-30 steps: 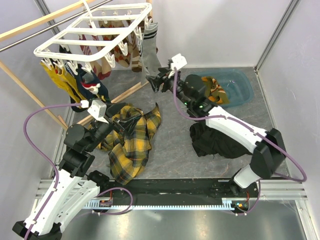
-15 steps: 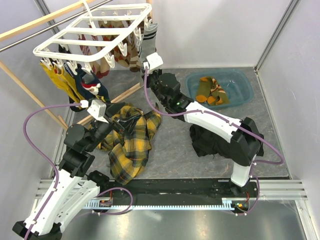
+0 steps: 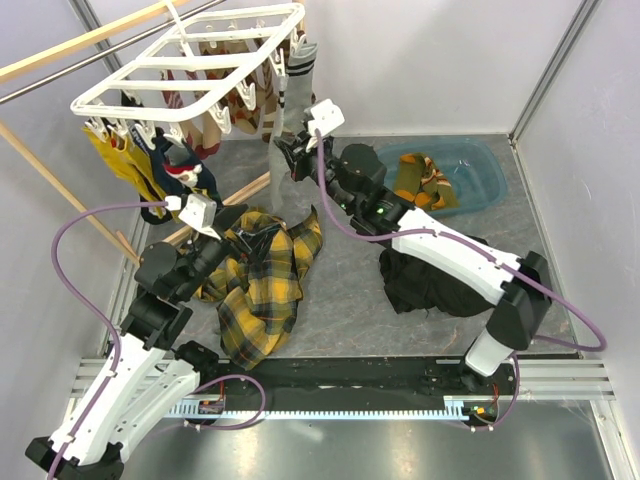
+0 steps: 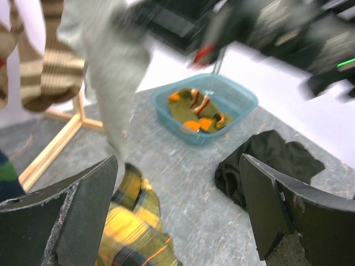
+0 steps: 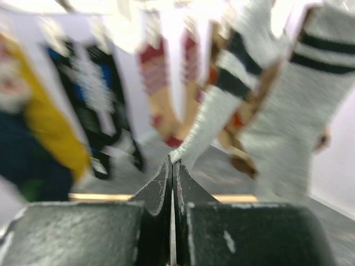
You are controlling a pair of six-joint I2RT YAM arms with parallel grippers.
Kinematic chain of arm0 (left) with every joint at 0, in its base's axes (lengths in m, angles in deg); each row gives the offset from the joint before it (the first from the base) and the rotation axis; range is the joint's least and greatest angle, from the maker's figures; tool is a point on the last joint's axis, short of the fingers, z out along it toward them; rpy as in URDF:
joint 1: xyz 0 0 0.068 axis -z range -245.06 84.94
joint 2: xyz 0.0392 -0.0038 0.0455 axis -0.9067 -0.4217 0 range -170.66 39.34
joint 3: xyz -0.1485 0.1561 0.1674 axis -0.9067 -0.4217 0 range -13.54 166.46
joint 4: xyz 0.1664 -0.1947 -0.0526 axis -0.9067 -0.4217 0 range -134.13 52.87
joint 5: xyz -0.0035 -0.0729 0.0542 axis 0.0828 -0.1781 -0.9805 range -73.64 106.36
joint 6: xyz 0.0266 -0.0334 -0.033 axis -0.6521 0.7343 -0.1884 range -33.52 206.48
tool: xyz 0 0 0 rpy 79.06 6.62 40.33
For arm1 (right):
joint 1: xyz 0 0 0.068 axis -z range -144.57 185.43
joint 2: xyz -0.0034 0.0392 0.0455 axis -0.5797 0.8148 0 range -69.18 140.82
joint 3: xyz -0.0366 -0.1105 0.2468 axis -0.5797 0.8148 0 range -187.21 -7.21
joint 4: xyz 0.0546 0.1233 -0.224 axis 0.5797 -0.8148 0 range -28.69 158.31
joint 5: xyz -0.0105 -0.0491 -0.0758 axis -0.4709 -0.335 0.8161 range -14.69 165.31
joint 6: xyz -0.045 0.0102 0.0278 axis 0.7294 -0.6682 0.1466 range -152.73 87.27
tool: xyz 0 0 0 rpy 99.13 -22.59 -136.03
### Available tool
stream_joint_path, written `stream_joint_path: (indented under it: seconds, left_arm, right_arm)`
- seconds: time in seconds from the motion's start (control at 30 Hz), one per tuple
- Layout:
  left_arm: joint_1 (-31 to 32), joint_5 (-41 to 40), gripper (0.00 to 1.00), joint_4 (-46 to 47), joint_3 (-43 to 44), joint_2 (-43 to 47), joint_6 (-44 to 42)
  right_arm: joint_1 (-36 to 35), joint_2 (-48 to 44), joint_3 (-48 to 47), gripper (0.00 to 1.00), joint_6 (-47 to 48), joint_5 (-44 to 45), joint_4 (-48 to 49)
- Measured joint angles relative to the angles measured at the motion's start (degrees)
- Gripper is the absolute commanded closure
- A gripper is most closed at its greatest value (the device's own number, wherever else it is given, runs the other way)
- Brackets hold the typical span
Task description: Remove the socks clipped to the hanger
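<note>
Grey sock with black stripes [image 3: 292, 95] hangs from the 1 o'clock corner of the white clip hanger [image 3: 82, 101], which you will find at 11 o'clock in the overhead view. The right arm [image 3: 450, 255] reaches to that sock's middle. In the right wrist view its jaws are pressed together with the edge of the grey striped sock [image 5: 213, 119] pinched between them. That view is blurred, so you cannot tell how much of the fabric is caught.

The other socks are clipped along the frame. A mustard sock [image 3: 115, 155] and a navy sock [image 3: 185, 175] hang at its 7 o'clock edge. Red-patterned and tan ones sit further in, but they are too blurred to name exactly.

The left arm [image 3: 150, 320] holds its jaws wide apart, gripping nothing, above the yellow plaid cloth [image 3: 260, 290] at 8 o'clock on the tabletop [image 3: 340, 290].

At 2 o'clock a blue basin [image 3: 490, 170] holds olive-and-orange socks [image 3: 420, 180]. A black garment [image 3: 425, 285] lies crumpled at 4 o'clock, just beside the basin. The foot of a wooden rack [image 3: 250, 185] rests on the tabletop below the hanger.
</note>
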Motion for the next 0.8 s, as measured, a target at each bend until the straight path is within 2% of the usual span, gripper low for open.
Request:
stream_joint_path:
  seconds: [0.33,0.6,0.8]
  left_arm:
    - [0.0,-2.2,0.04,-0.9,0.0,0.3,-0.1]
    - [0.0,-5.0,0.05,-0.9,0.2,-1.2,-1.5]
    - [0.0,-6.1,0.09,-1.0,4.4,-6.0,-2.5]
  right_arm:
    - [-1.6,-3.8,0.0,1.00,-10.5,-10.5,-1.0]
    - [-1.6,-3.8,0.0,1.00,-18.5,-13.2,-2.1]
    - [-1.7,-3.8,-0.1,1.00,-23.4,-14.7,-1.4]
